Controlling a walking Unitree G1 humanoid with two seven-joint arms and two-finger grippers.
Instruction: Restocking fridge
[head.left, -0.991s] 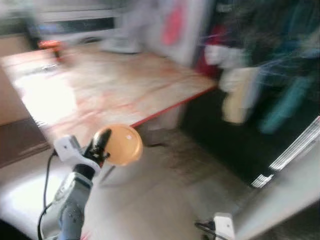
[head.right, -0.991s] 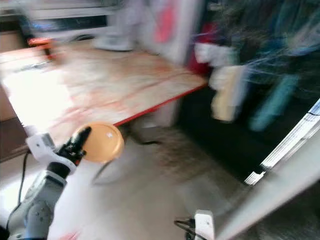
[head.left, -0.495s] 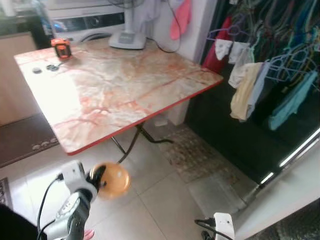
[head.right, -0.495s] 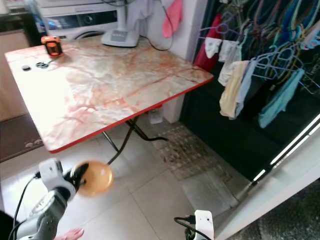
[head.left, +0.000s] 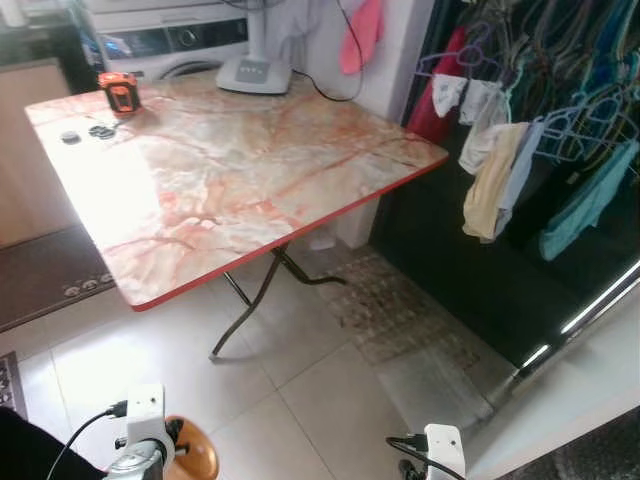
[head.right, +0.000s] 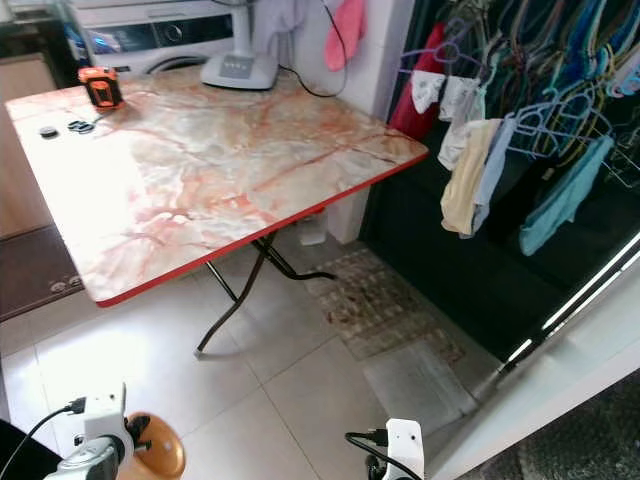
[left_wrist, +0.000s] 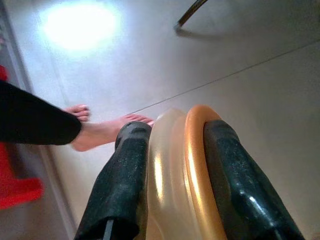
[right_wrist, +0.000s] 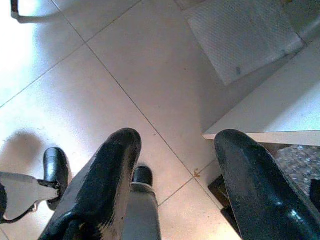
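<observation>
A round orange container (head.left: 193, 456) with an amber lid shows low at the bottom left, just above the tiled floor. My left gripper (left_wrist: 172, 150) is shut on it, one black finger (left_wrist: 122, 182) on its pale side and the other on its orange rim. My right gripper (right_wrist: 175, 150) hangs open over the floor tiles with nothing between its fingers (right_wrist: 107, 182). Its white wrist (head.left: 441, 463) shows at the bottom edge of the head views.
A marble-topped folding table (head.left: 240, 180) with a red edge stands ahead; an orange tape measure (head.left: 119, 92) and a fan base (head.left: 254, 75) sit on it. Clothes on hangers (head.left: 520, 150) fill the right. A white panel (head.left: 590, 380) is at lower right. A person's bare foot (left_wrist: 107, 131) is near my left gripper.
My left arm has dropped lower with the orange container, from about table-edge height down to the bottom edge of the head views. The blur from one second ago has cleared.
</observation>
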